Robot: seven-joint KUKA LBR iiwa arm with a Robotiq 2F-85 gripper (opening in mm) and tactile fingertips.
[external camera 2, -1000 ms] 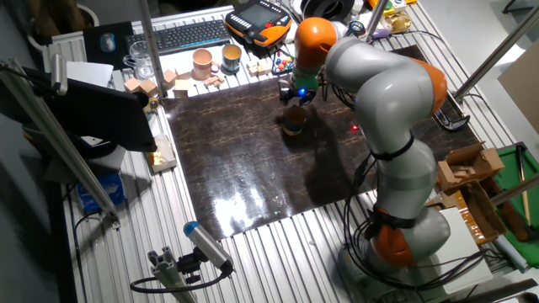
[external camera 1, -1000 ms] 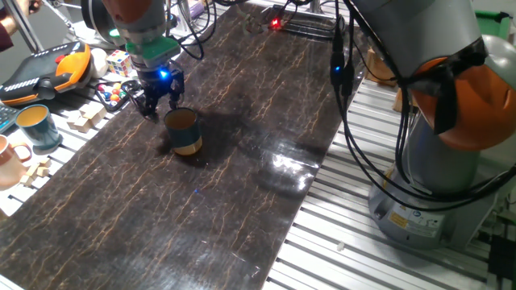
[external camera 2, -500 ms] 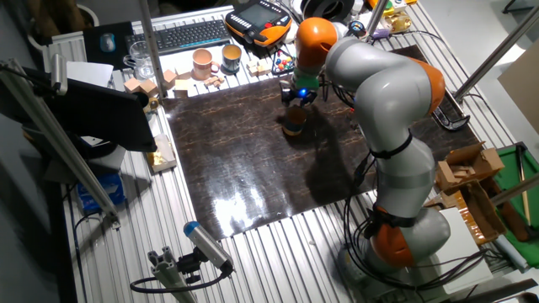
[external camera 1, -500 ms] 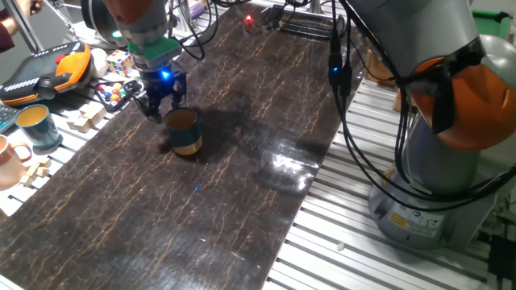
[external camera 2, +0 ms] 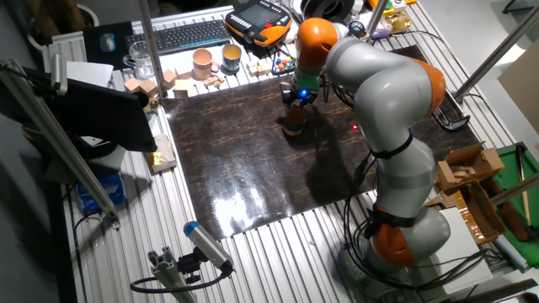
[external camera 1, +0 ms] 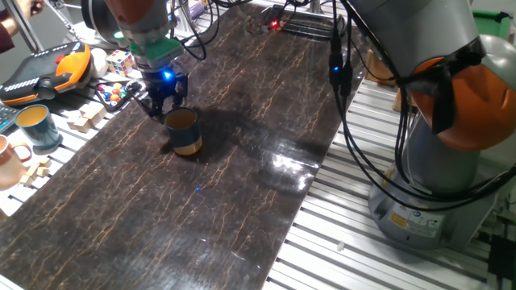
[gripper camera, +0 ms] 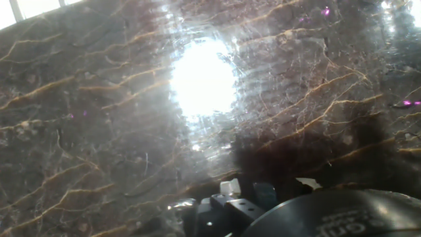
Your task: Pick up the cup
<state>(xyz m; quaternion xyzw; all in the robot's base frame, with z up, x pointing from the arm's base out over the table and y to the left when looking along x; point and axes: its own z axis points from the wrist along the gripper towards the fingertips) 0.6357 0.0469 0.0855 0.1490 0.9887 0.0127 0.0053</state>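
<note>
Approaching cup [external camera 1: 184, 131] upper left | end effector [external camera 1: 164, 109] spread open, empty | next we close on rim

one cup [external camera 1: 184, 131] with a dark teal top and orange base stands on the dark marbled mat [external camera 1: 242, 161]; two mugs sit off the mat: a teal mug [external camera 1: 37, 126] and a pinkish-tan mug [external camera 2: 202, 61]; one gripper [external camera 1: 164, 105] on one robot arm [external camera 2: 379, 93]; one keyboard [external camera 2: 189, 35]; one orange-edged pendant [external camera 1: 44, 68]; several wooden blocks [external camera 1: 81, 119], number unclear
</note>
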